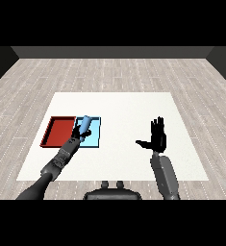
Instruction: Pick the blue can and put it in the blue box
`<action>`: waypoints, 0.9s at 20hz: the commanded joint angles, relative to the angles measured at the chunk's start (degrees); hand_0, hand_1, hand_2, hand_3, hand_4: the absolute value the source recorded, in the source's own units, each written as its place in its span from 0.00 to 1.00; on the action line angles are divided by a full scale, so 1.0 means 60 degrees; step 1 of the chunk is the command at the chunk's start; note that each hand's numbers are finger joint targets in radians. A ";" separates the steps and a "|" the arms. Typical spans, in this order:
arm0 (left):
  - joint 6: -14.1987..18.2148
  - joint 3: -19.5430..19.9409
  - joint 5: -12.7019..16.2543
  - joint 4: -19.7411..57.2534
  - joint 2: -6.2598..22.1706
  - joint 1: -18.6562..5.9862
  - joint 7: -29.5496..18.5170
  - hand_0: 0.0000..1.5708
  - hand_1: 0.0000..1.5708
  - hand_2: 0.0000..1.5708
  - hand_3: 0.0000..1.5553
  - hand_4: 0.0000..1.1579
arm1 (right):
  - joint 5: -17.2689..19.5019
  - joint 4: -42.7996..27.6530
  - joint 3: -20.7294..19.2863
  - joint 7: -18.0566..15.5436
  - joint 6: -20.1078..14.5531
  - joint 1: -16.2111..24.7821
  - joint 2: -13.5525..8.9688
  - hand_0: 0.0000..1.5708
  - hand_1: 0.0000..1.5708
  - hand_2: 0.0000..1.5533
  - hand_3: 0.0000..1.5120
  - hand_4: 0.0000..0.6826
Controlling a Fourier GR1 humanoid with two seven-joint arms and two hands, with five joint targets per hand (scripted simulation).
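The blue can (85,122) sat tilted over the light blue tray (94,138), beside the red tray (58,130) at left; our left hand (79,135) curled round it, our right hand (157,138) was spread open.

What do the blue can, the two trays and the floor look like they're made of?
Blue can: pale, smooth, matte; metal or plastic, unclear. Red tray and light blue tray: flat uniform colour, likely plastic. Floor: grey wood planks, by the seams and grain.

White table (133,110), grey wood floor (109,72), dark walls (109,52).
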 commanded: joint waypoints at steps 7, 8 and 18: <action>-0.0515 0.0239 -0.0365 0.1157 -0.0095 -0.0300 0.0370 0.00 0.00 0.00 0.00 0.00 | -0.0048 0.0755 -0.0242 -0.0573 0.0486 0.0008 0.0154 0.00 0.00 0.00 0.00 0.00; -0.0418 0.0284 -0.0347 0.1160 -0.0382 -0.0388 0.0388 0.00 0.00 0.00 0.00 0.00 | -0.0123 0.0520 -0.0320 -0.0429 0.0497 -0.0125 0.0049 0.00 0.00 0.00 0.00 0.00; 0.0038 0.1452 0.0402 -0.0431 0.0086 -0.0121 -0.2963 0.00 0.00 0.00 0.00 0.00 | 0.0055 0.0012 -0.0179 0.0026 0.0666 0.0123 -0.0313 0.00 0.00 0.00 0.00 0.00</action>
